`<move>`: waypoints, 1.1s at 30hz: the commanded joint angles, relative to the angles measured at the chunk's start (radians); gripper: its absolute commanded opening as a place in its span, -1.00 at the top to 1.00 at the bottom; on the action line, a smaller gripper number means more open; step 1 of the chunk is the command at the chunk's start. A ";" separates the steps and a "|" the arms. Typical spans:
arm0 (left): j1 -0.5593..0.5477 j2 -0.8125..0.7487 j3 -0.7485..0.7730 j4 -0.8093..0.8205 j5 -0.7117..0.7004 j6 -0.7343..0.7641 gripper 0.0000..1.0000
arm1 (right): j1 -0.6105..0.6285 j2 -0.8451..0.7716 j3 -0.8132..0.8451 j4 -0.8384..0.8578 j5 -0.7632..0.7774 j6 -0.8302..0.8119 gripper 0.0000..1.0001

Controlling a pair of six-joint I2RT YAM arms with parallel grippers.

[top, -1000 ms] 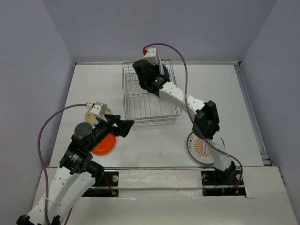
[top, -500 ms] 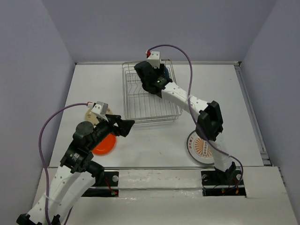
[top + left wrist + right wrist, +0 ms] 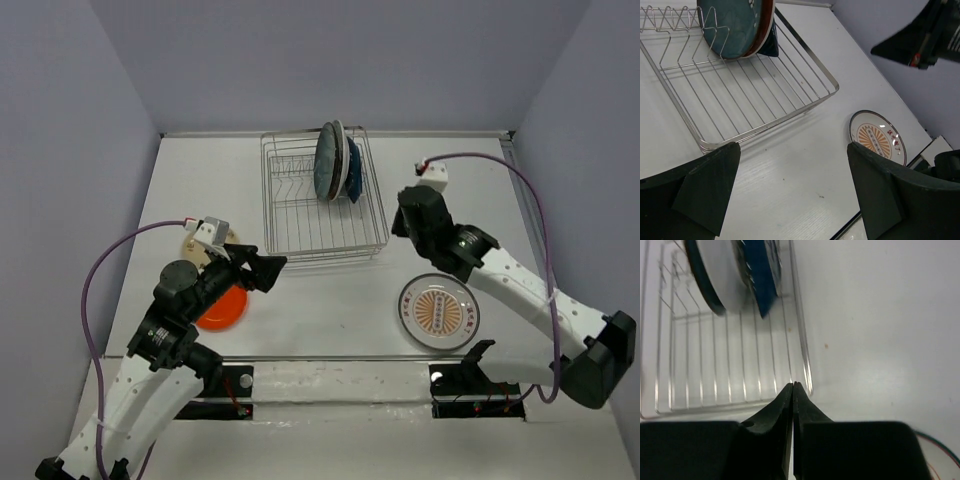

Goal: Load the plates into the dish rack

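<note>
The silver wire dish rack stands at the back middle. A teal-faced plate with a red rim and a dark blue plate stand upright at its far right end; both show in the left wrist view and the right wrist view. The white sunburst plate lies flat at the front right. The orange plate and a cream plate lie at the left, partly under the left arm. My left gripper is open and empty. My right gripper is shut and empty, right of the rack.
The rack has free dividers along its left and near parts. Grey walls enclose the table on three sides. The right arm shows at the top right of the left wrist view. The rack's right rail lies just ahead of my right fingertips.
My right gripper has pulled back out of the rack to the right and nearer, leaving the teal-faced plate standing there. The left arm has not moved.
</note>
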 commanded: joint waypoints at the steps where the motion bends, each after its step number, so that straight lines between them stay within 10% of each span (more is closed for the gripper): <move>1: -0.001 -0.016 0.012 0.041 0.009 0.000 -0.98 | -0.006 -0.165 -0.237 -0.189 -0.186 0.217 0.86; 14: 0.011 -0.019 0.011 0.043 0.009 -0.001 -0.98 | -0.041 -0.238 -0.531 -0.293 -0.197 0.463 0.75; 33: 0.009 0.017 0.011 0.043 0.021 0.003 -0.98 | -0.382 0.167 -0.469 0.312 -0.372 0.219 0.86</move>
